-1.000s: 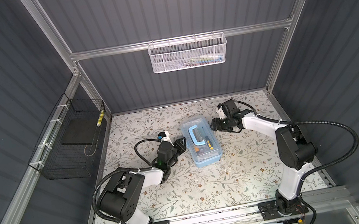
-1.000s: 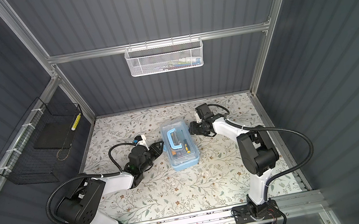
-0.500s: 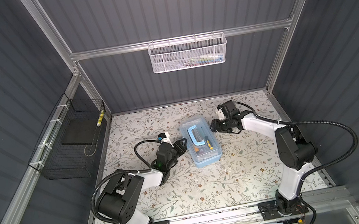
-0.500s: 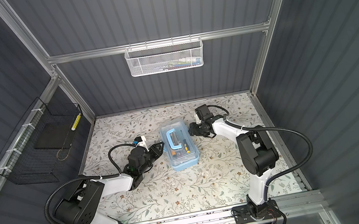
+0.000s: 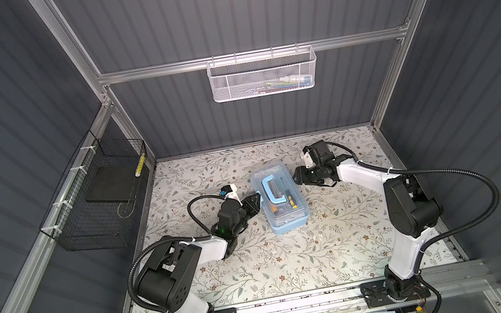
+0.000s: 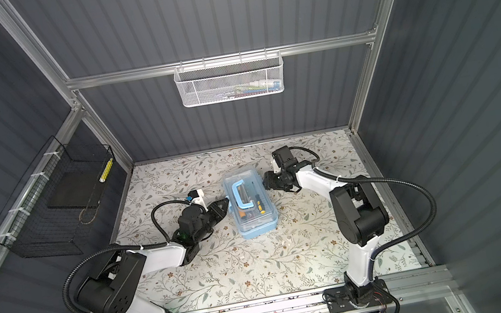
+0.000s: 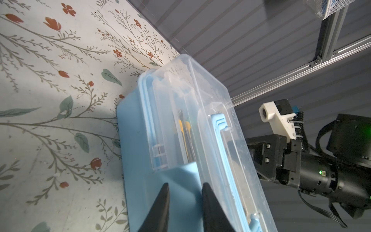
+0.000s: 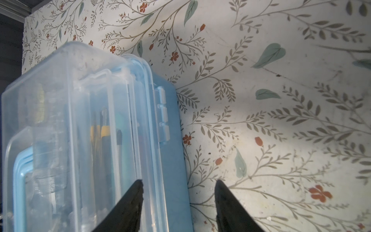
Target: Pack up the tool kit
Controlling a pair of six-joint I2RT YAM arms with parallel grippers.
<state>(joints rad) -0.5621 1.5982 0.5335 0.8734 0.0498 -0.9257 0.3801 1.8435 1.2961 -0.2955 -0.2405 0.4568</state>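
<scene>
The tool kit box (image 5: 281,202) (image 6: 252,209) stands mid-table, light blue, its clear lid down and its blue handle (image 5: 271,191) flat on top. Yellow-black screwdrivers (image 6: 259,202) show through the lid. My left gripper (image 5: 257,198) (image 6: 226,203) (image 7: 185,186) points at the box's left side. Its jaws are open only a little, and the blue side wall (image 7: 180,180) shows in the gap. My right gripper (image 5: 296,177) (image 6: 266,180) (image 8: 178,184) is open at the box's far right edge. One of its fingers lies over the lid, the other over the table.
A white mesh basket (image 5: 262,75) with small items hangs on the back wall. A black wire basket (image 5: 96,202) hangs on the left wall. Floral paper covers the table (image 5: 292,259). The cell's walls stand close on three sides.
My left gripper has crept closer to the box's left side, and its jaws have narrowed. The right gripper and the box have hardly moved.
</scene>
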